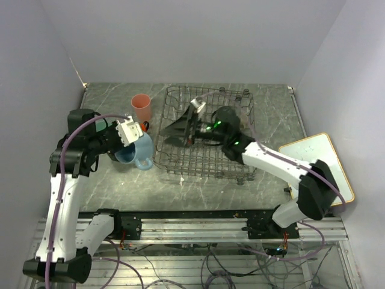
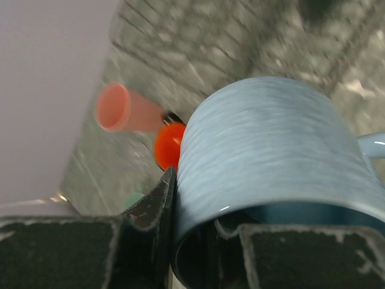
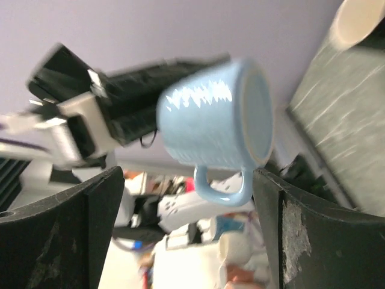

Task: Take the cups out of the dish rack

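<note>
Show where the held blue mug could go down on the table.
Bare table lies by the near rail, in front of the light-blue mug and left of the dish rack. A second patch lies between the rack's right side and the white board. Crowded: around the pink tumbler, where the left wrist view also shows an orange cup.

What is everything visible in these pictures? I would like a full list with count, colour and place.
mug: one, light blue, tilted, left of the rack.
tumbler: one, pink, upright beyond the mug.
cup: one, orange, mostly hidden behind the mug.
rack: one, grey wire, table centre.
board: one, white with orange rim, right edge.
left gripper: black, shut on the mug's rim.
right gripper: black, open, over the rack.
</note>
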